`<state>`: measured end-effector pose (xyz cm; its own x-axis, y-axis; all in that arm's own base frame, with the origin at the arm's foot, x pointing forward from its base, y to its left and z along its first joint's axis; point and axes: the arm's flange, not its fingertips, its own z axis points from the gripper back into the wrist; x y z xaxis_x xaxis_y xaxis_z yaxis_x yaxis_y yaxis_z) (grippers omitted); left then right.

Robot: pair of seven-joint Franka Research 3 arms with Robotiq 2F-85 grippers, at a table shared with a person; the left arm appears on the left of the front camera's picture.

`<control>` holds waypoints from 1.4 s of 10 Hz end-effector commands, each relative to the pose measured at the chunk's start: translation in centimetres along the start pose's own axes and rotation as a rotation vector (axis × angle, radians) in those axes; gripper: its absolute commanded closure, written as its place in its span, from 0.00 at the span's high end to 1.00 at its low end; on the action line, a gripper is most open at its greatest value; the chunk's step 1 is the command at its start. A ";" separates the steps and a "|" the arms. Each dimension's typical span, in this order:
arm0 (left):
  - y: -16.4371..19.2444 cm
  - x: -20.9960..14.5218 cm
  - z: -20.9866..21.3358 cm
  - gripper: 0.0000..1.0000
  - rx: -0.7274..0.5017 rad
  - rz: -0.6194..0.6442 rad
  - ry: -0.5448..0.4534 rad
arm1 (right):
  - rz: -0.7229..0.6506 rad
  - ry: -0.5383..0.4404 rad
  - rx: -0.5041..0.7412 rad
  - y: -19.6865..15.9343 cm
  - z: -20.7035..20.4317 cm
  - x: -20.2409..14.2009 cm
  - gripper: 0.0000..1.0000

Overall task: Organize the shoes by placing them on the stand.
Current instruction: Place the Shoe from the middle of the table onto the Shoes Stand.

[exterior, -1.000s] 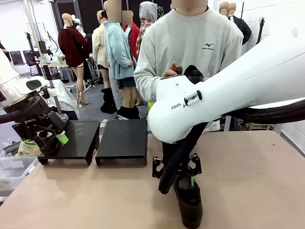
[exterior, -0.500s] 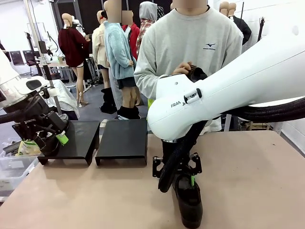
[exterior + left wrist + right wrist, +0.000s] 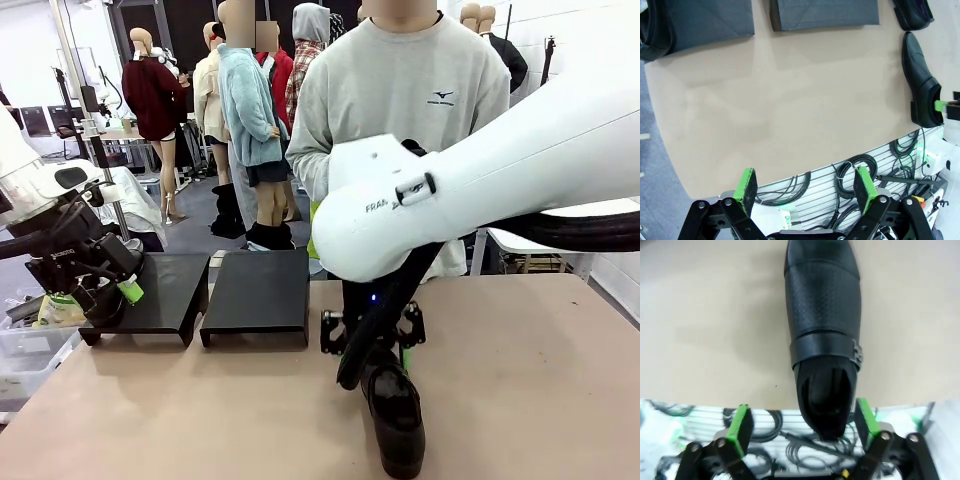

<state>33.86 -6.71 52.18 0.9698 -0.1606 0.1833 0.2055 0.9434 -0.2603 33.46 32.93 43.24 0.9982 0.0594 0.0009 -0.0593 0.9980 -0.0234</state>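
Showing a tan table (image 3: 520, 380) with a person (image 3: 400, 90) in a grey sweatshirt standing at its far side. Setting two low black platforms side by side on the far left part of the table: the left stand (image 3: 160, 290) and the right stand (image 3: 258, 290), close together but not touching. Featuring a bulky white arm from the right, angled across the middle and down toward the table. Ending that arm in the right gripper (image 3: 804, 421), jaws spread wide, green pads (image 3: 742, 422) either side of the heel end of the near shoe (image 3: 822, 315). Clamping nothing: one pad just beside the heel, the other clearly apart from it. Resting the near shoe flat on the tabletop, well apart from both stands, matte black with a strap and small buckle over the instep, heel close to the table edge where coiled cables (image 3: 855, 170) hang. Placing the left gripper (image 3: 805, 185) in front of the left stand's left end as seen from the front, jaws equally wide, nothing between the pads. Catching two more black shoes from the left wrist view: the second shoe (image 3: 912, 12) on the table beyond the near shoe's toe, right of the right stand, cut off at the view's edge; the third shoe (image 3: 655, 30) at the outer edge of the left stand, also cropped. Leaving unclear whether that third shoe sits on the stand or beside it.
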 end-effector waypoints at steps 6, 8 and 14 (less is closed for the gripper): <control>0.0 -0.1 0.0 1.00 -0.022 -0.008 0.002 | 0.006 0.047 -0.118 -16.9 2.6 -2.9 1.00; 0.0 -0.1 0.0 1.00 -0.022 -0.008 0.002 | 0.043 0.067 -0.101 -21.3 2.3 -2.9 1.00; -11.3 0.9 0.6 1.00 -0.162 -0.122 0.046 | 0.031 0.064 -0.020 -25.7 1.0 -1.5 1.00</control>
<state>32.21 -14.25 54.73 0.9505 -0.2376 0.2001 0.2958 0.8888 -0.3500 33.67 6.65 44.52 0.9947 0.0823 -0.0611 -0.0847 0.9957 -0.0381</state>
